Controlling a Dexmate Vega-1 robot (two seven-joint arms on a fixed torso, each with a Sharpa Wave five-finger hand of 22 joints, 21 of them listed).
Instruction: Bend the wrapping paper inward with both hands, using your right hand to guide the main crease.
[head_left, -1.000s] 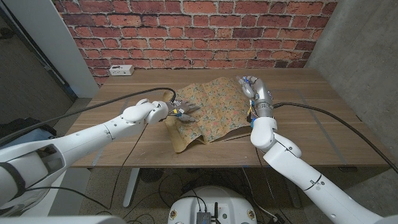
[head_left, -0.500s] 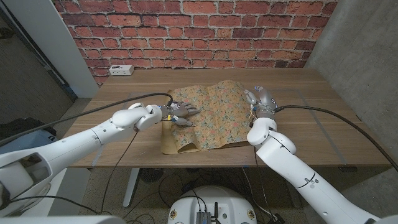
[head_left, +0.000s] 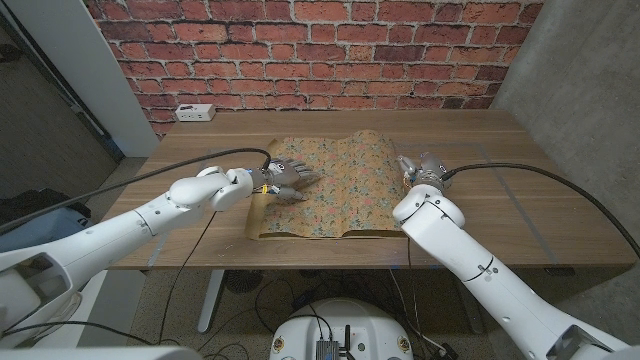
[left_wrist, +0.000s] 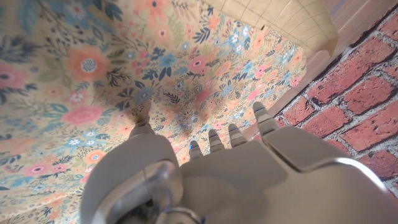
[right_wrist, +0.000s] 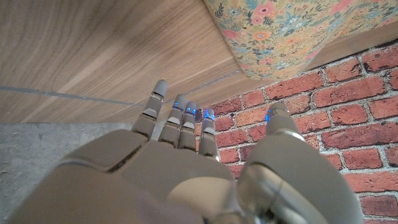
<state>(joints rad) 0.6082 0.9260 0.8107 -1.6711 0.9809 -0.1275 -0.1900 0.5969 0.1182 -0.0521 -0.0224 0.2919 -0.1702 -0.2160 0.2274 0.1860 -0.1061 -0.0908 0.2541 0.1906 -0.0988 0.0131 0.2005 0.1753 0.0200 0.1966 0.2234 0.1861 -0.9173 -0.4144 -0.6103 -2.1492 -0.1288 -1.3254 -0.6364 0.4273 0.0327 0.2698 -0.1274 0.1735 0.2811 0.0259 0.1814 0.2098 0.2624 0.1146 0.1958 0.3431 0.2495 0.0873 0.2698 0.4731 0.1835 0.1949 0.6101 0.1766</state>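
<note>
Floral wrapping paper (head_left: 325, 185) lies on the wooden desk (head_left: 520, 190) before a brick wall (head_left: 320, 50), left hand (head_left: 285, 180) seemingly resting on it, fingers spread, right hand (head_left: 422, 168) empty, fingers apart.

The left arm entered from the lower left of the head view, its left hand (head_left: 283, 177) left of centre with fingers (left_wrist: 231, 134) spread and extended, holding nothing. The right arm rose from the lower right, its right hand (head_left: 424, 168) right of centre, fingers (right_wrist: 181, 116) apart and empty.
</note>
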